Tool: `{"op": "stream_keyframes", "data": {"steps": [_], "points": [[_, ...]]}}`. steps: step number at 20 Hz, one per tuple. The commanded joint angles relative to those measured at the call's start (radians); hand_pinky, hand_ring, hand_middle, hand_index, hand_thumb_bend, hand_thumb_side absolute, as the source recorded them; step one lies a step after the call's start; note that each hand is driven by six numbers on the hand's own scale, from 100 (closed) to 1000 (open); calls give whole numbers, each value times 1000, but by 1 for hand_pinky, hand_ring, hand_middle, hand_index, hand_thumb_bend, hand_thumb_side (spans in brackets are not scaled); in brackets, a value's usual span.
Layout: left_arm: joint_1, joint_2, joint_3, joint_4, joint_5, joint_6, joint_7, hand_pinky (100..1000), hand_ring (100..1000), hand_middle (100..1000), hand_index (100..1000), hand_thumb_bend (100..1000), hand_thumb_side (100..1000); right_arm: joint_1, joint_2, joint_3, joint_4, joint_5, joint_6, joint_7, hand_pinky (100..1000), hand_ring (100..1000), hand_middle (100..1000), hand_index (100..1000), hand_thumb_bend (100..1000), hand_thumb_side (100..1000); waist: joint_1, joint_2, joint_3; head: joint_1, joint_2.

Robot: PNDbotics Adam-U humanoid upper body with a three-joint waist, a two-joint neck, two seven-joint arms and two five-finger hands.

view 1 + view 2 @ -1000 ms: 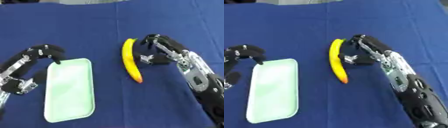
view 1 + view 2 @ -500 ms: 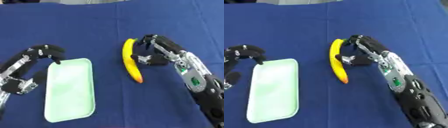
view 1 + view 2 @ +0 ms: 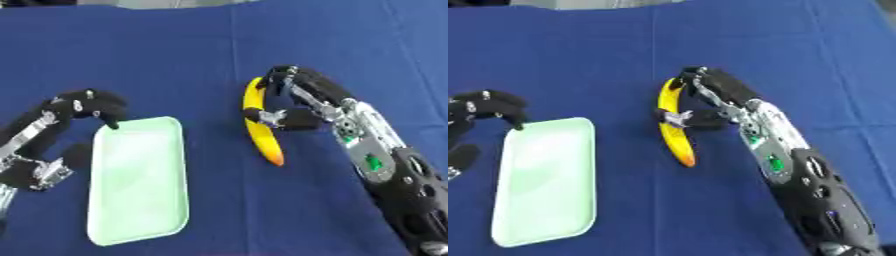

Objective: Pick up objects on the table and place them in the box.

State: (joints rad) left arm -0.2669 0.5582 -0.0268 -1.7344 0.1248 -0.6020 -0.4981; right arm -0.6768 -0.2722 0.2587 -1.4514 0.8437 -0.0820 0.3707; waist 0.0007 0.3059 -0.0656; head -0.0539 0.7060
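Right hand [image 3: 293,102], centre-right of frame: fingers curled over the upper end of the banana [image 3: 259,125], thumb against its mid-length from the right. Reads as a grasp closing on the fruit, though whether the pads fully meet the peel is hard to confirm from this angle. Banana lies flat on the blue tablecloth [image 3: 175,55], centre of frame, long axis running top to bottom, orange-tinged tip at the lower end.

Left hand [image 3: 87,102], left of frame: fingers curled down, tips at the upper-left corner of the pale green tray [image 3: 140,185], hovering above it. The tray, serving as the box, sits lower left, well apart from the banana.

For a good pick: settle thumb and fingers on opposite sides before lifting, raise straight up, then carry left and lower into the tray.

Obscured: the right palm's underside.
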Motion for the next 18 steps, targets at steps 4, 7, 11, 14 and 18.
{"op": "stream_keyframes", "data": {"steps": [4, 7, 11, 14, 18], "points": [[-12, 29, 6, -11, 3, -56, -55, 582, 727, 793, 843, 100, 755, -11, 1, -3, -26, 9, -8, 0, 328, 604, 712, 778, 586, 936, 3, -18, 3, -15, -14], [-11, 29, 6, -11, 2, -57, -55, 582, 728, 793, 843, 100, 756, -9, 0, -5, -27, 11, -7, 0, 330, 604, 711, 777, 586, 938, 4, -18, 3, -15, -13], [-11, 29, 6, -11, 2, -57, -54, 582, 727, 793, 843, 100, 757, -8, 0, -7, -29, 12, -6, 0, 333, 606, 712, 777, 589, 943, 5, -17, 2, -15, -13], [-11, 29, 6, -11, 2, -58, -54, 582, 728, 794, 843, 100, 756, -7, 1, -7, -30, 16, -6, 3, 337, 609, 711, 776, 590, 942, 6, -17, 2, -16, -13], [-11, 28, 6, -11, 2, -58, -54, 582, 727, 794, 843, 100, 756, -3, 1, -7, -26, 22, -6, 13, 338, 606, 706, 769, 612, 915, 7, -17, 2, -17, -13]]}}
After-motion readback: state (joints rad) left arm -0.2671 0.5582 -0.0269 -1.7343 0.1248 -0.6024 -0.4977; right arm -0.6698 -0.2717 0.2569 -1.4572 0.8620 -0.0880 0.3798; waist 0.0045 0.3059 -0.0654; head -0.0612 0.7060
